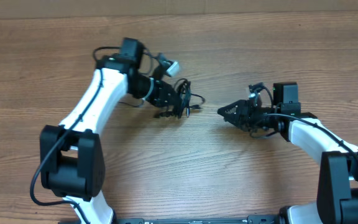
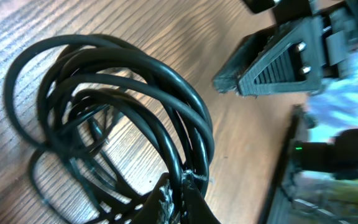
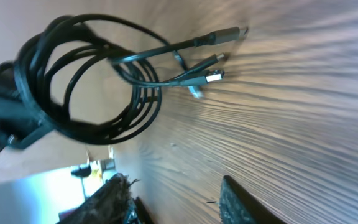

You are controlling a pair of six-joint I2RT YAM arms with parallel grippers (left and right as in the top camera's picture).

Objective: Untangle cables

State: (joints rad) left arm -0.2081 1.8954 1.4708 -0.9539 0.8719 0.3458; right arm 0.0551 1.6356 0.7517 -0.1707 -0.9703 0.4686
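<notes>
Soft, even light, faint shadows; motion blur and pale bluish glare in both wrist views.

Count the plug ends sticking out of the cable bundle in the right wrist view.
3, fanning out beside the cables: top plug, middle plug, bottom plug. A blurred silvery tip below could be a fourth; others may be hidden in the coil.

Overhead, the cables are one small dark knot against my left gripper; cords too fine to count. Left wrist view: my fingers cut off by the bottom edge, right background all blur.
</notes>
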